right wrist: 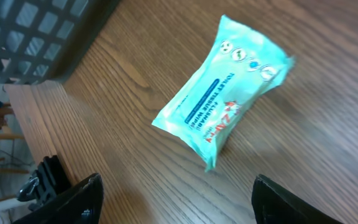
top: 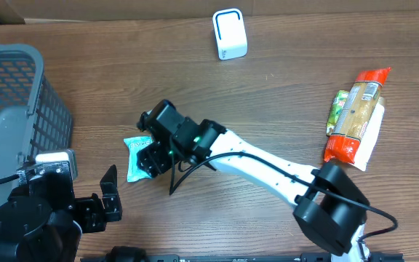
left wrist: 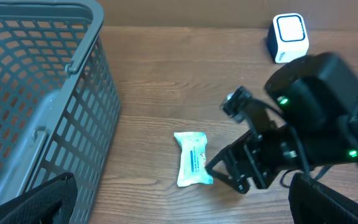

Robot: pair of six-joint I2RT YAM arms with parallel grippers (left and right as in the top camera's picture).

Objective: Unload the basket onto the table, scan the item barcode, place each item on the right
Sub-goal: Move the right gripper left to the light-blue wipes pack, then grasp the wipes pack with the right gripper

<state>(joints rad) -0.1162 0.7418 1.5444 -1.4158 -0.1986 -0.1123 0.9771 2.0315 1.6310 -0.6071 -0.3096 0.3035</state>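
1. While the wipes packet (top: 132, 156) lies flat on the worktop (top: 268, 109), nothing has been picked up or scanned.
2. Right jaws stand wide just above it, holding nothing; left jaws gape empty near the basket (top: 13, 87).
3. Remaining, I judge: grasp it and carry it to the white scanner (top: 229, 33).

On the table (top: 268, 109), wipes pack (top: 132, 161) lies between basket (top: 49, 109) and snack packets (top: 355, 116)

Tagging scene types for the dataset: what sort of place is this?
Probably a mock shop checkout on a tabletop: a grey basket, a white scanner-like box, and packaged goods such as the teal wipes pack.
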